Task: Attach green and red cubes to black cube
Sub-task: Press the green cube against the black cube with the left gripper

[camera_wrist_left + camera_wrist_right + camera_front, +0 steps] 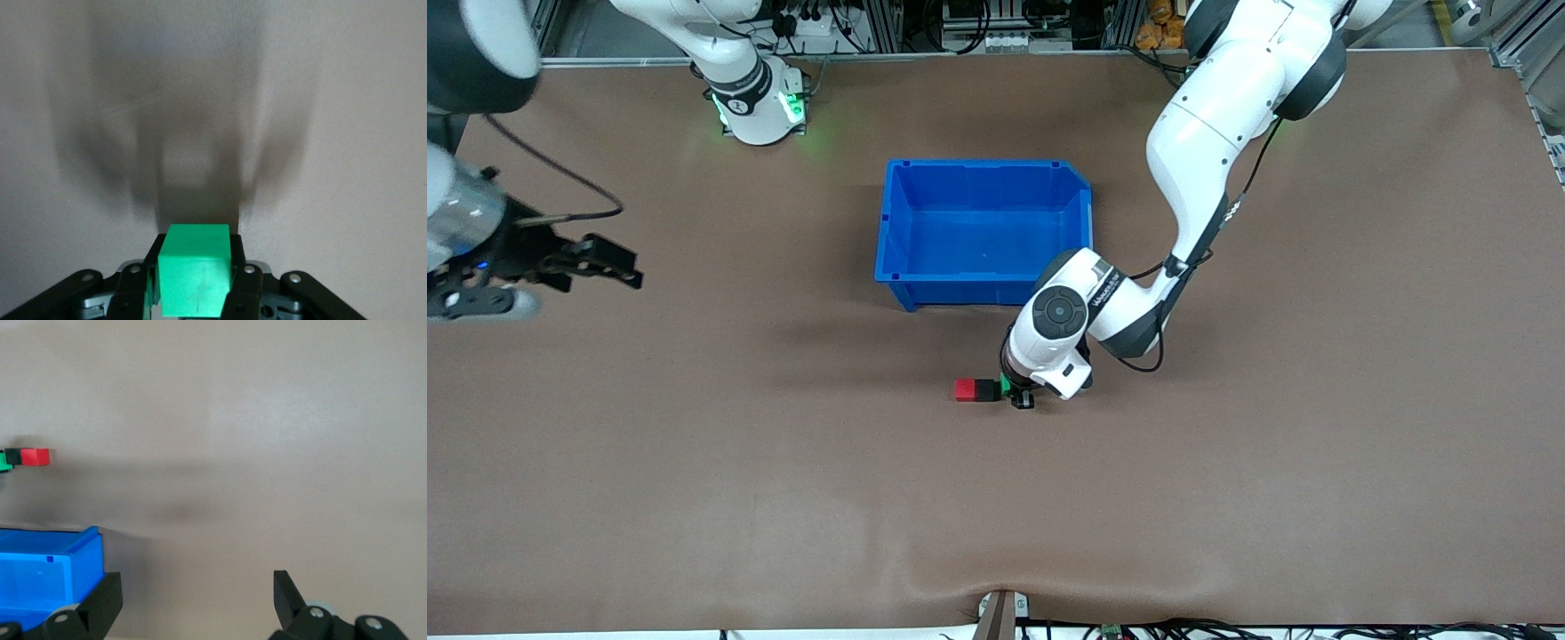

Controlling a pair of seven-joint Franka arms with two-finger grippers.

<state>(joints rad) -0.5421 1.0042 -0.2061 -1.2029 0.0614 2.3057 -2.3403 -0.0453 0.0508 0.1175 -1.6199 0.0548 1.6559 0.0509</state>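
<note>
Your left end effector [1021,397] grips the green cube [1005,384] against the black cube [985,388]; the right end effector [605,260] waits released. Pulling away skewed could split the row.

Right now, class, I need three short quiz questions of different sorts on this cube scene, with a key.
1. True or false: the left tool is shut on the green cube.
2. Which cube sits between the red cube and the green one? A) blue B) black C) yellow
3. Fill in: the right tool waits with its fingers ____ toward the right arm's end of the table.

Key
1. True.
2. B: the black cube is in the middle of the row, which lies nearer the front camera than the bin.
3. Open.
</note>
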